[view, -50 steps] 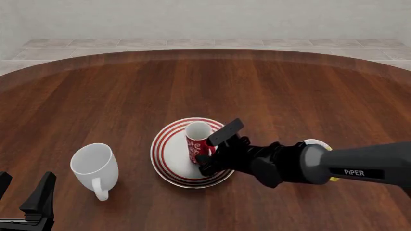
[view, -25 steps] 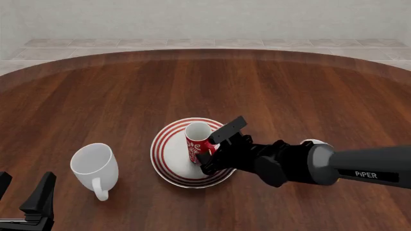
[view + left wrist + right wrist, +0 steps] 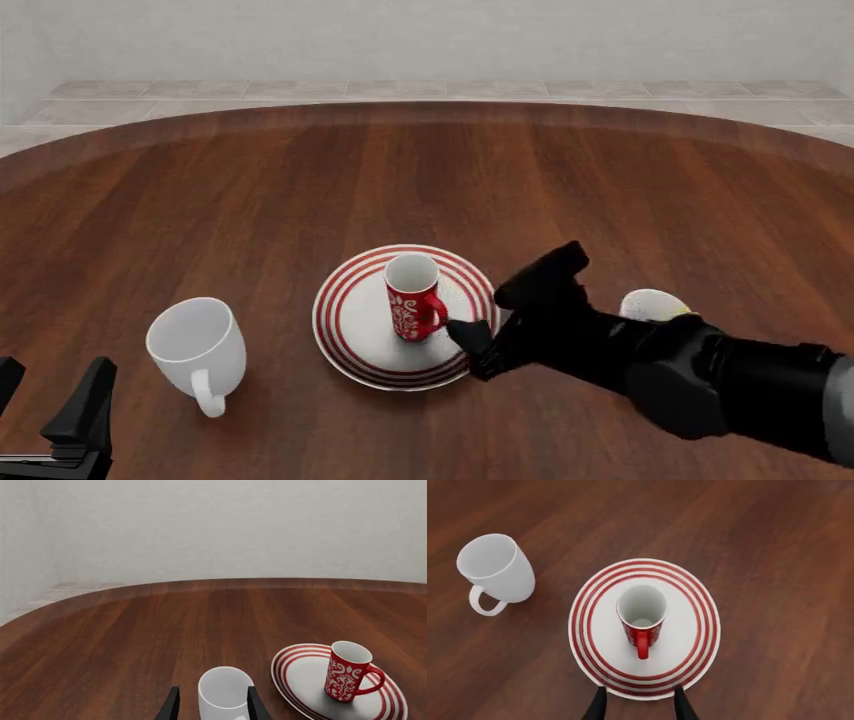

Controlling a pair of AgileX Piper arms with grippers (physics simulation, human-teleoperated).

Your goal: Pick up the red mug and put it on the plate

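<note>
Red mug (image 3: 412,297) stands upright near the middle of the plate (image 3: 344,330), its job seemingly done; right claw (image 3: 514,305) hangs beside it, fingers apart, gripping nothing; left claw (image 3: 51,415) idles open near the tabletop's (image 3: 267,180) edge.

Red mug (image 3: 412,297) stands upright on plate (image 3: 350,335), right tool (image 3: 511,315) apart.

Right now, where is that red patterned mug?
The red mug stands upright on the plate, near the table's middle in the front view, between the white mug and the right pincer.
</note>
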